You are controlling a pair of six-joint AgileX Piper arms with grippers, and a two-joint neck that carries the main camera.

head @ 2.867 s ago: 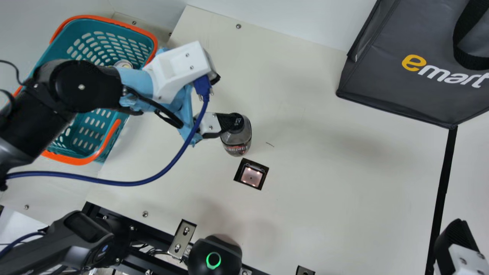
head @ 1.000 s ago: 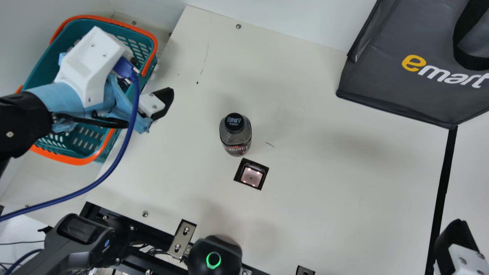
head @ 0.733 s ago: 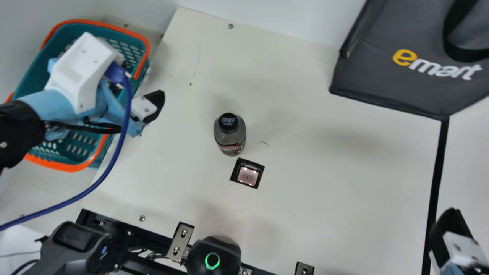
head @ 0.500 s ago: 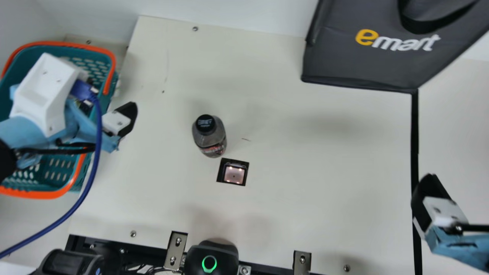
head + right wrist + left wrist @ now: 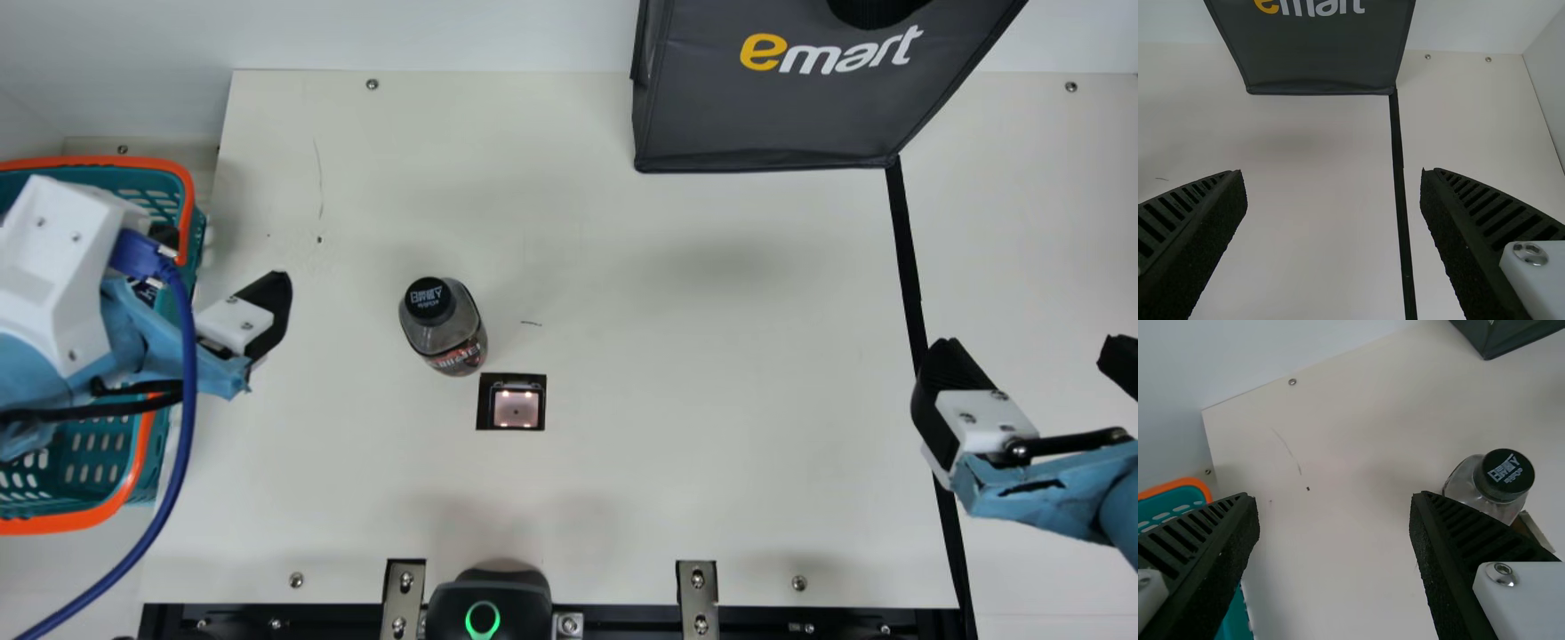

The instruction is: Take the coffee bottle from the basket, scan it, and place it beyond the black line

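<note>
Left gripper (image 5: 1335, 500): fingers spread, nothing between them, located beside the basket (image 5: 189, 213) and apart from the bottle. Right gripper (image 5: 1331, 175): fingers likewise spread and unloaded, positioned at the black line (image 5: 907, 258).

Coffee bottle (image 5: 444, 329): free-standing on the table (image 5: 711, 480), out of the basket, just beside the scanner window (image 5: 516, 407), on the far-left side of it in the main view. It does not cover the window.

Step in hand (judged): removal from the basket is complete; the unit is between set-down and scanning. Placement is pending, since the bottle stands on the basket side of the line.

Next move (judged): bring the left gripper across to the bottle, align the fingers on either side of the body, close, and lift. Present the code to the window, then carry the bottle over the line and set it down. The code cannot be made out, so a turn or tilt may be required. Approach squarely; a knock near the cap could topple the bottle.

Orientation: upright, long axis vertical, base on the table, black cap pointing up. Part of the printed label faces the near edge of the table.
</note>
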